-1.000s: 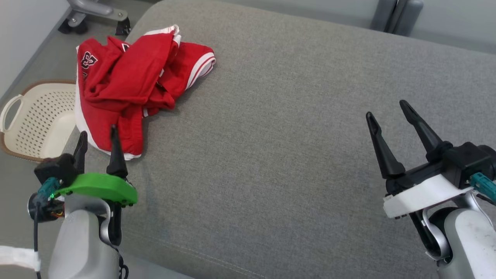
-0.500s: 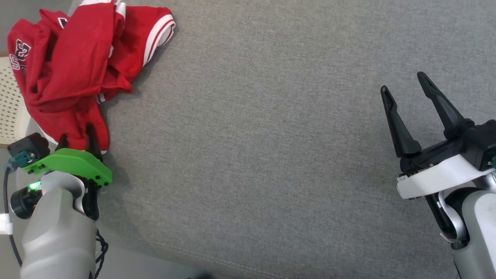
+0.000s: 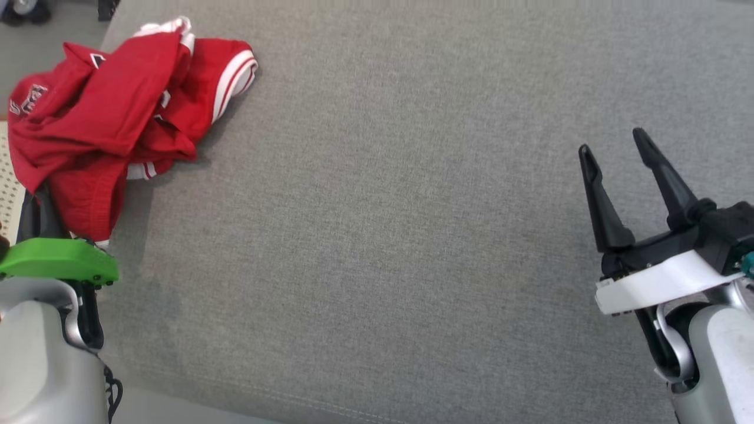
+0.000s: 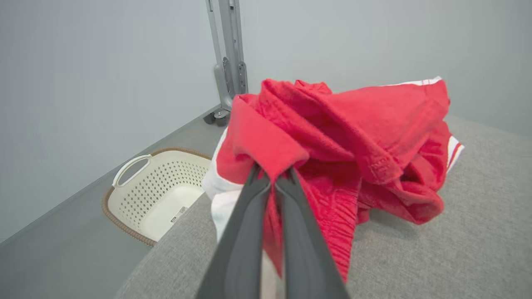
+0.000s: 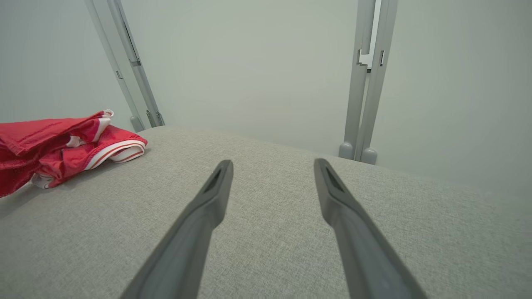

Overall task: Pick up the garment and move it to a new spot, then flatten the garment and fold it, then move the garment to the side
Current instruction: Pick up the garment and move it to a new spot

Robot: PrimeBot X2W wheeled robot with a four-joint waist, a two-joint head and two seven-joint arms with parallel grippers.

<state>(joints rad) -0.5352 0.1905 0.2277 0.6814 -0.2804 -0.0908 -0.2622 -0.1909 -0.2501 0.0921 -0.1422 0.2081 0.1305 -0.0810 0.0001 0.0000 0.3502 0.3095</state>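
L hand (image 4: 272,178) pinched shut on garment (image 4: 353,124) fold; grip looked prob. thin, so lift slow, straight up. R hand (image 3: 611,141) wide open, empty.

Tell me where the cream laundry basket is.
In the left wrist view the basket sits on the floor at the left, beside the edge of the grey cushion, left of the red garment.

A cream perforated basket (image 4: 166,182) sits on the floor (image 4: 75,261) beside the grey upholstered surface (image 3: 412,235).
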